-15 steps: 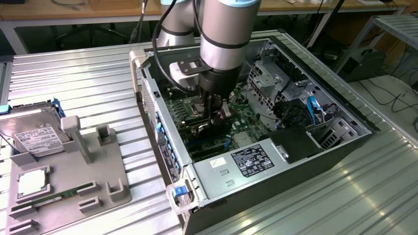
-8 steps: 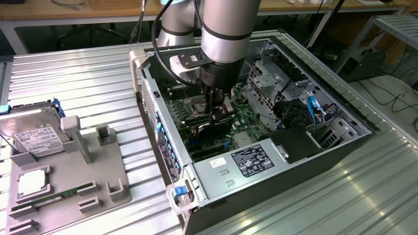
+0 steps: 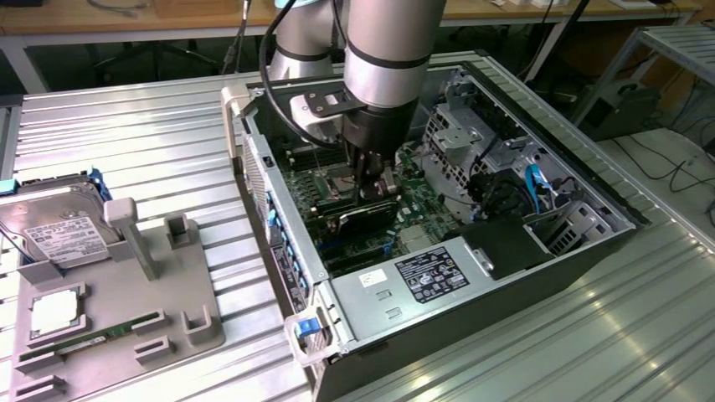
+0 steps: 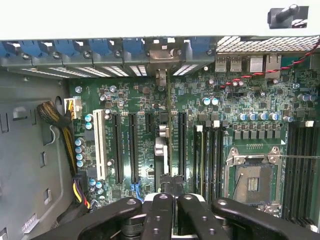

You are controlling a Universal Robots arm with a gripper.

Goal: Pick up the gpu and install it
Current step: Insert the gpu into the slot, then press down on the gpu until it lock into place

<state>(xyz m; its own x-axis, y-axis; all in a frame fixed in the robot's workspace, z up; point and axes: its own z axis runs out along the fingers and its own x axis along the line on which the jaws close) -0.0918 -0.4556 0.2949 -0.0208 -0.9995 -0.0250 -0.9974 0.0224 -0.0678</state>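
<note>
Jaws (image 3: 369, 186) clamp the gpu (image 3: 363, 219) upright over the motherboard (image 4: 150, 125) inside an open computer case (image 3: 447, 276); ribbed metal worktop (image 3: 146, 151) beneath; wooden benches (image 3: 134, 21) behind.

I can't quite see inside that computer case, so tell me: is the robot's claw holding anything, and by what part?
Yes: the gripper is shut on the gpu, pinching the card's upper edge while it stands upright among the motherboard slots.
</note>
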